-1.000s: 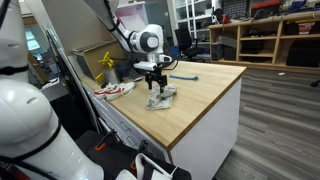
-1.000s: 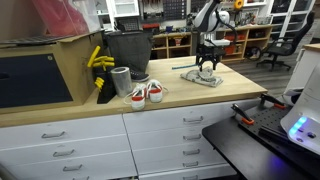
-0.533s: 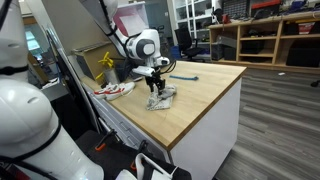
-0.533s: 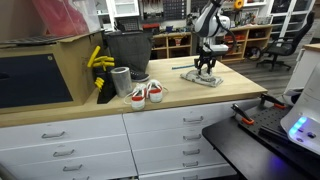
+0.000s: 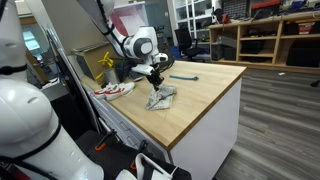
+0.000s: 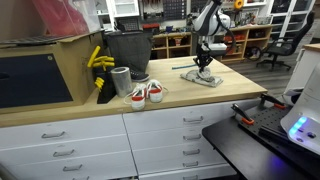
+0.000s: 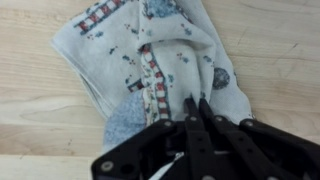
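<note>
- The pincer point(image 7: 196, 103) is shut on a thin fold of the crumpled white cloth with red checks point(image 7: 150, 50).
- Such a tiny pinch could slip loose.

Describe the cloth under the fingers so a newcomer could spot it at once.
Find the wooden counter. Near its middle, clear of the shoes, a crumpled cloth lies pinched by the fingers. Unlike the shoes, it is loose fabric: pale, blue-spotted, with a red-checked band.
</note>
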`<act>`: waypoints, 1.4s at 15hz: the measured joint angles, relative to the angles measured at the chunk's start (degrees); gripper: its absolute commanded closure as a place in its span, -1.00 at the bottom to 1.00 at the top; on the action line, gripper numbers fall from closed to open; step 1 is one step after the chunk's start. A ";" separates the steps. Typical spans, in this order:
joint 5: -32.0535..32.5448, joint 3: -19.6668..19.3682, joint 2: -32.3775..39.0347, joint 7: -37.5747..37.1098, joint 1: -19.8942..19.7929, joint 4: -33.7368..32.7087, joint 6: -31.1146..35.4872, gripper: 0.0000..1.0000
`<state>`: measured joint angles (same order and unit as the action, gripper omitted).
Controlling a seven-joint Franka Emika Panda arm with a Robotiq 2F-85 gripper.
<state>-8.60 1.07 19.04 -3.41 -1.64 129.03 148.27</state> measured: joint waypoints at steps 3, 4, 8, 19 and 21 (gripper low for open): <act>0.15 0.24 -1.62 0.93 0.01 0.97 -1.17 0.98; 0.26 0.24 -2.33 1.75 -0.02 1.23 -2.96 0.98; 3.56 -0.83 -5.54 5.29 -0.34 1.26 -16.47 0.98; 20.63 -3.64 -9.49 5.04 0.05 1.56 -24.02 -0.09; 21.13 -3.24 -9.97 5.04 0.37 1.96 -22.53 -0.41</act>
<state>12.53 -2.18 9.07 1.63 -1.27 130.99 125.74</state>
